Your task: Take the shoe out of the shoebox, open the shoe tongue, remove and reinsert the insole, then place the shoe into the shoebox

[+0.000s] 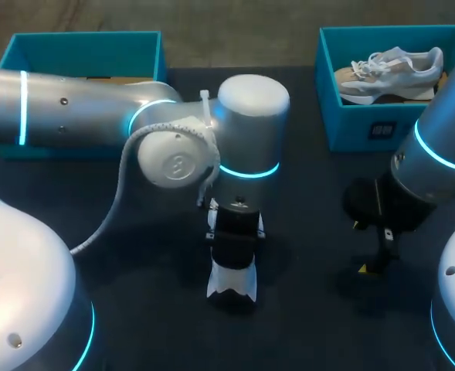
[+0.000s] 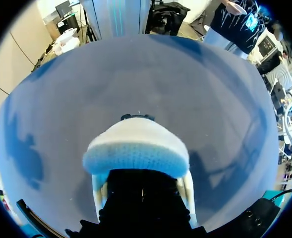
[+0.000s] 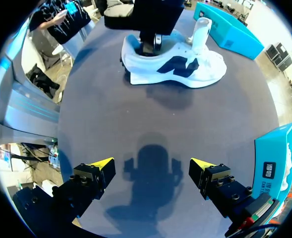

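White shoe (image 3: 175,67), navy side logo, upright on counter (image 3: 111,114), centre. Our left hand (image 3: 148,45) at heel collar; we cannot tell its grip. Our right hand (image 3: 152,171) wide, above bare counter, apart from shoe.

Robotics lab: left arm (image 1: 73,104), right arm (image 1: 443,135) over dark table (image 1: 312,259); left shoebox (image 1: 80,48), right shoebox (image 1: 358,127) behind.
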You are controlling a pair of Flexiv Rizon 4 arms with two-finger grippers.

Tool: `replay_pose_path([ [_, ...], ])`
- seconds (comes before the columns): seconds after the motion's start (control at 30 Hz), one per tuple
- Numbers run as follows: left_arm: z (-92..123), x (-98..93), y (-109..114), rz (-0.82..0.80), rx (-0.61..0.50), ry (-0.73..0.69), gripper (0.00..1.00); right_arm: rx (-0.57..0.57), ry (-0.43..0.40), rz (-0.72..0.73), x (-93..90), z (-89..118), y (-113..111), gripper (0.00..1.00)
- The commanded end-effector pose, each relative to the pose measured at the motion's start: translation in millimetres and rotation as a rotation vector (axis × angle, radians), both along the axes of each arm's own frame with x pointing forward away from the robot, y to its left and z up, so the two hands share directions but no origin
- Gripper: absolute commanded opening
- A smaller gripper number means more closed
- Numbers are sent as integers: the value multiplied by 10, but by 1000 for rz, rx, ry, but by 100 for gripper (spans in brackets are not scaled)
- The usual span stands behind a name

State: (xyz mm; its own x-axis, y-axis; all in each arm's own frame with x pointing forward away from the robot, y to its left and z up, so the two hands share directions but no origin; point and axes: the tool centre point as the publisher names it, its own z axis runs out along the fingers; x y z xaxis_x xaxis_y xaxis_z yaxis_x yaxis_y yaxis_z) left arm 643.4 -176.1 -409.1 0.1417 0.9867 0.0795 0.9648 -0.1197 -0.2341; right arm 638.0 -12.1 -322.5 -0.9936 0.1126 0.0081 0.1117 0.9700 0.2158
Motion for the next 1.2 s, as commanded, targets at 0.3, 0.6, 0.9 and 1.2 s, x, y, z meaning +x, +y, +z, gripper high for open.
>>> replay_pose_path([
  [0.3, 371, 146, 24, -5, -40, -72, 0, 1, -3, -1, -18, -1, -3, 100],
  [0.6, 723, 464, 51, 29, -70, -171, 0, 1, -3, -1, -18, -1, -3, 100],
  [0.9, 701, 571, 6, 40, -80, -187, 0, 1, -3, -1, -18, -1, -3, 100],
  [1.2, 568, 603, -24, 53, -75, -215, 0, 1, -3, -1, -18, -1, -3, 100],
])
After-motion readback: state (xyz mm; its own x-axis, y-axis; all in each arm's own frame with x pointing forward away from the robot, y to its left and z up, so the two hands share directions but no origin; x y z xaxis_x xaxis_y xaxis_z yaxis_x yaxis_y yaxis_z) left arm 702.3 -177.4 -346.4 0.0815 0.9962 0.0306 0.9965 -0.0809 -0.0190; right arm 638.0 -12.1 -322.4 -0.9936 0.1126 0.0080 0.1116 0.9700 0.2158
